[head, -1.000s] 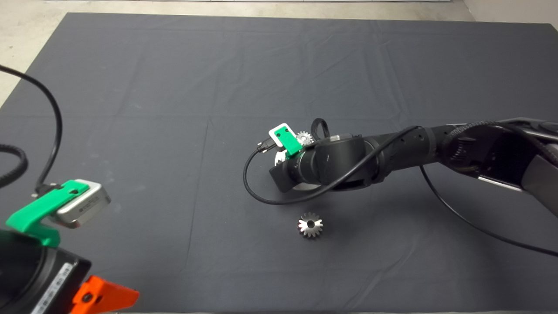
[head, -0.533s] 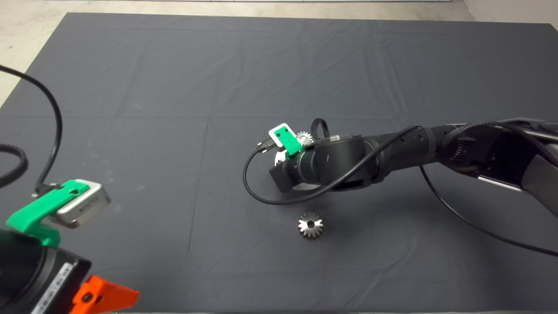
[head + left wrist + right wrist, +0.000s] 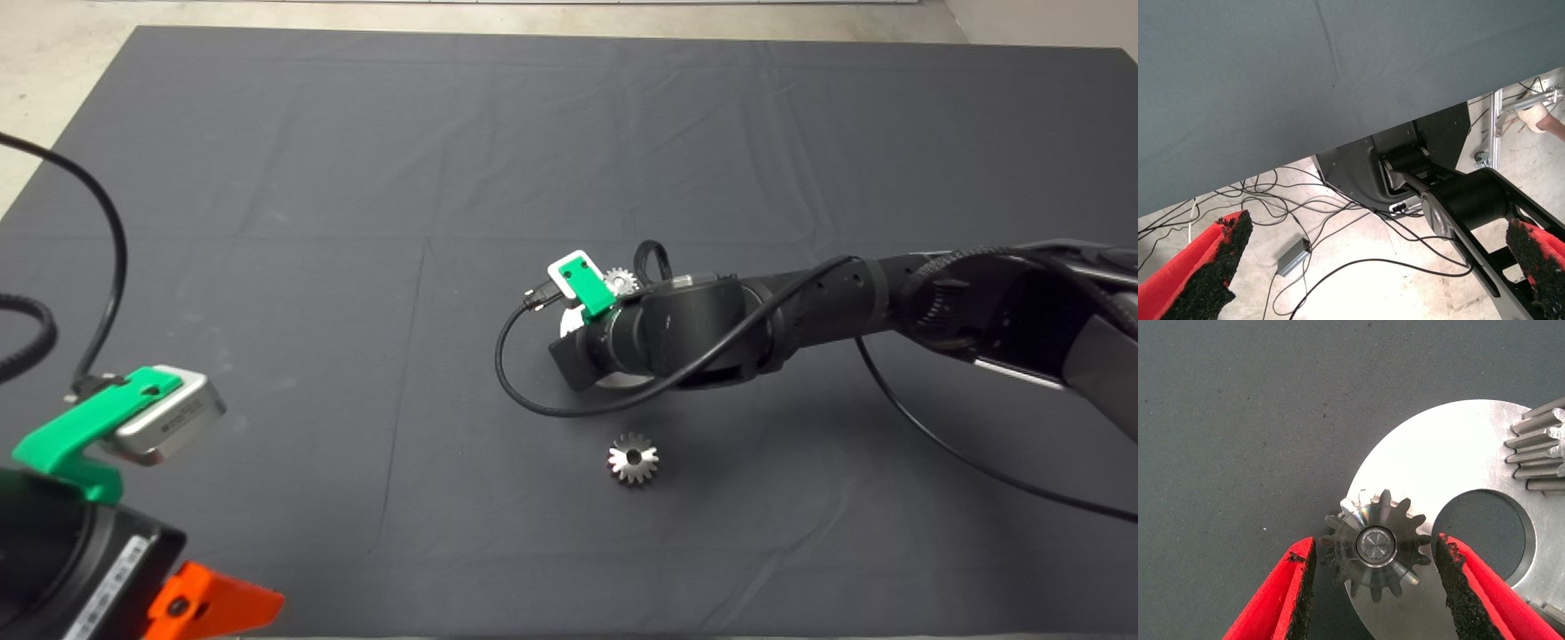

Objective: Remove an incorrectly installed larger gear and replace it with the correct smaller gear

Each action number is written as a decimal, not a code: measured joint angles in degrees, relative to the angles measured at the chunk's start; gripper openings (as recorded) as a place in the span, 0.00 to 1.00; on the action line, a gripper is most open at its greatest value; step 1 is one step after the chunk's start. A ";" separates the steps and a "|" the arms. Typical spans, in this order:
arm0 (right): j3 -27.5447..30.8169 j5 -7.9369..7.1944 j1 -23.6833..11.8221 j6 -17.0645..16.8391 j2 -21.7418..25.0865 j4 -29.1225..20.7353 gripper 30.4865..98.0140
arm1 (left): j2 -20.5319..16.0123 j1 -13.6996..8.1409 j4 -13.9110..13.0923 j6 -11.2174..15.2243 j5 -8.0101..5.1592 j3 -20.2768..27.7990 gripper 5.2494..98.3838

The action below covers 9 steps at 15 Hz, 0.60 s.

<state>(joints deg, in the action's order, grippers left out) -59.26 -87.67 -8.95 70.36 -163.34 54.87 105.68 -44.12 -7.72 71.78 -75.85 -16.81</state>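
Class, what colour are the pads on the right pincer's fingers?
Black pads on red fingers, seen best in the right wrist view.

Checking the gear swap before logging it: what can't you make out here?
- Right wrist view: the picture edge cuts off a second gear; whether the right gripper's jaws touch the smaller gear is unclear.
- Head view: the right arm covers that gear and most of the silver plate.
- Left wrist view: the parked left gripper faces away from the gears.
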 measured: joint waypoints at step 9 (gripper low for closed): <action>19.40 -0.04 -24.29 7.82 11.35 -29.67 0.46 | 0.05 0.00 0.00 -0.05 0.69 0.00 0.99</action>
<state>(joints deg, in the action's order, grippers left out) -39.86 -87.71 -33.23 78.18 -151.99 25.20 105.73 -44.12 -7.72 71.73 -75.16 -16.81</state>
